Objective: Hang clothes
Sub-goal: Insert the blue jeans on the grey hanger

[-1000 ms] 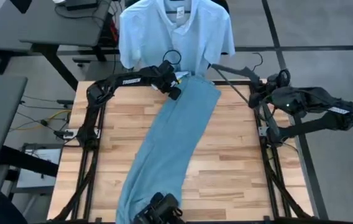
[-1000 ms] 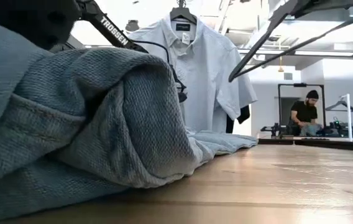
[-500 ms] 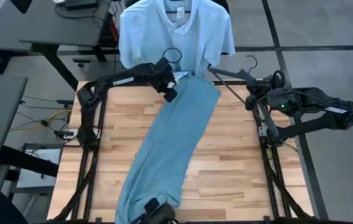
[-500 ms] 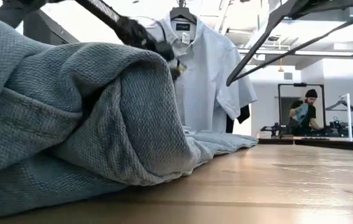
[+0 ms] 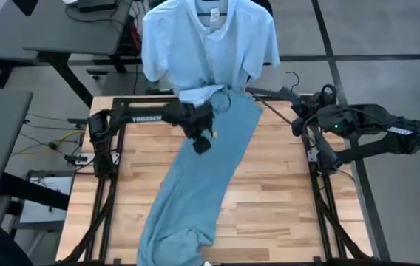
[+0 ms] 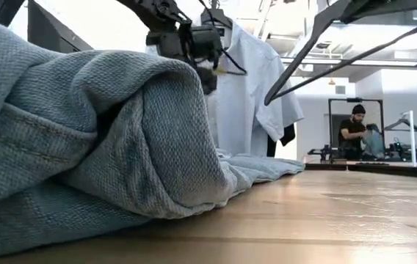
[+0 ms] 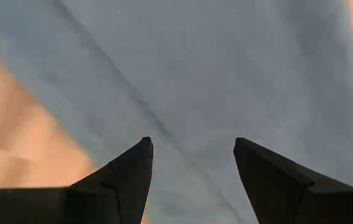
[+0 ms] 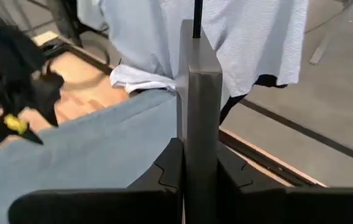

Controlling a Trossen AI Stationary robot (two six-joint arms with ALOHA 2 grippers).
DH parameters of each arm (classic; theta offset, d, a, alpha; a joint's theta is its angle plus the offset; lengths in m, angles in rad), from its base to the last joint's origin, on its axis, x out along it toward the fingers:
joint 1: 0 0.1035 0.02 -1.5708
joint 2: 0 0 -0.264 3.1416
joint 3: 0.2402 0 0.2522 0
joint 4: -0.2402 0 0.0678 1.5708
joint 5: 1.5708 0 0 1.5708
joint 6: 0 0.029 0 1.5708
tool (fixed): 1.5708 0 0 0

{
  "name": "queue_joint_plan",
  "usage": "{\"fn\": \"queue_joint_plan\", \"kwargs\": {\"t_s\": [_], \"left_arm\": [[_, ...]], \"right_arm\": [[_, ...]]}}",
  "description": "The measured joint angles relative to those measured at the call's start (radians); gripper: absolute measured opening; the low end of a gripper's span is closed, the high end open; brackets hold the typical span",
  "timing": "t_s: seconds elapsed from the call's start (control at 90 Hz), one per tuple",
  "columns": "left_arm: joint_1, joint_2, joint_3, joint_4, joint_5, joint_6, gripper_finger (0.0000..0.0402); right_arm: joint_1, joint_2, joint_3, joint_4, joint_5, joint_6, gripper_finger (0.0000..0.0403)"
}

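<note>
Left gripper open over jeans, empty; right gripper clamped on hanger.
Denim looks heavy, floppy; best pinched at the waistband.

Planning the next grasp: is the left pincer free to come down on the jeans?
Probably yes. The left pincer hangs open directly above the jeans, with only denim showing between its fingers in its wrist view. The right pincer, shut on a hanger, stays off to the side.
</note>
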Motion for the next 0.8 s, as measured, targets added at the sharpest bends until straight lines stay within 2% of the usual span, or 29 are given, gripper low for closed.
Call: {"fn": "queue_joint_plan", "kwargs": {"t_s": [0.311,0.6,0.8], "left_arm": [[-0.155,0.054,-0.161,0.120,-0.019,-0.180,0.0207],[-0.275,0.054,-0.198,-0.070,-0.011,-0.124,0.0207],[-0.318,0.018,-0.199,-0.144,-0.008,-0.080,0.0207]], "right_arm": [[0.000,-0.001,0.000,0.000,-0.021,-0.067,0.0028],[0.000,0.001,-0.006,-0.034,-0.067,-0.052,0.0028],[0.020,-0.004,-0.091,-0.034,-0.068,0.074,0.0028]]}}
